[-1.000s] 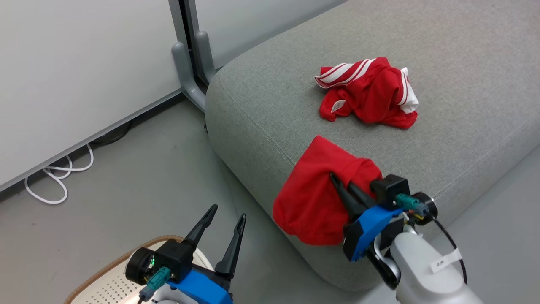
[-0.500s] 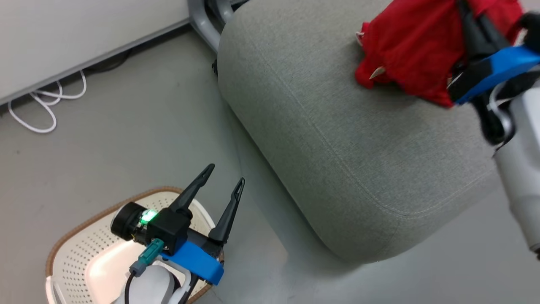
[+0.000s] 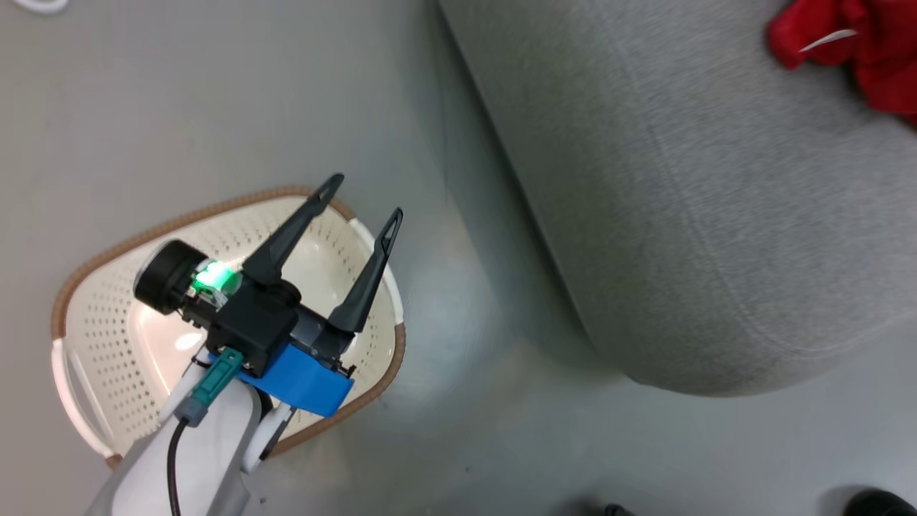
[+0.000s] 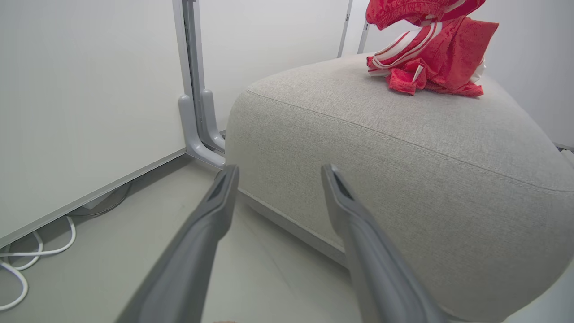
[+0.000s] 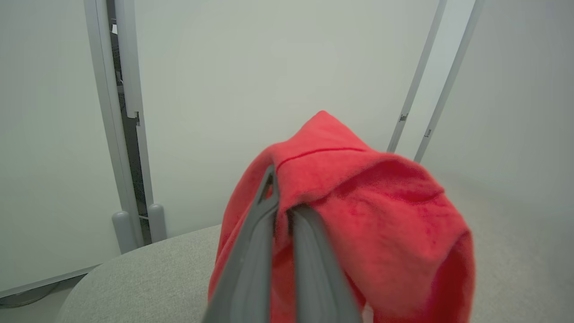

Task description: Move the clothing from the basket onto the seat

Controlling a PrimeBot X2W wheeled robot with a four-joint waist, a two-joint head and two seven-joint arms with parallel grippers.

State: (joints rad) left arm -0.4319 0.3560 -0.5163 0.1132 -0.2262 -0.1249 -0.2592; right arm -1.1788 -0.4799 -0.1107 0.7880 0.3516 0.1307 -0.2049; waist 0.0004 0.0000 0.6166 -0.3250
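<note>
The cream perforated basket (image 3: pixel 93 315) stands on the floor at the lower left of the head view, and no fabric shows inside it. My left gripper (image 3: pixel 364 197) hovers open over its right side, with nothing between the fingers (image 4: pixel 279 169). The light grey seat (image 3: pixel 680 215) lies to the right. On its top rests a red garment with white stripes (image 4: pixel 439 67). My right gripper (image 5: pixel 281 193) is shut on a plain red garment (image 5: pixel 381 224), held in the air above the seat (image 5: pixel 143 269) and hanging just over the striped one (image 4: pixel 417 9). Red clothing (image 3: pixel 874 43) shows blurred at the head view's top right.
A white panel wall with a grey post foot (image 4: pixel 197 125) stands behind the seat's left end. A white cable (image 4: pixel 27 255) lies on the grey floor (image 3: pixel 215 107) along the wall. Dark shapes (image 3: pixel 874 502) sit at the head view's bottom edge.
The head camera has swung downward, bringing the basket into fuller view. My right gripper has lifted the plain red garment from the seat's front edge to above the striped one. The left gripper stays open.
</note>
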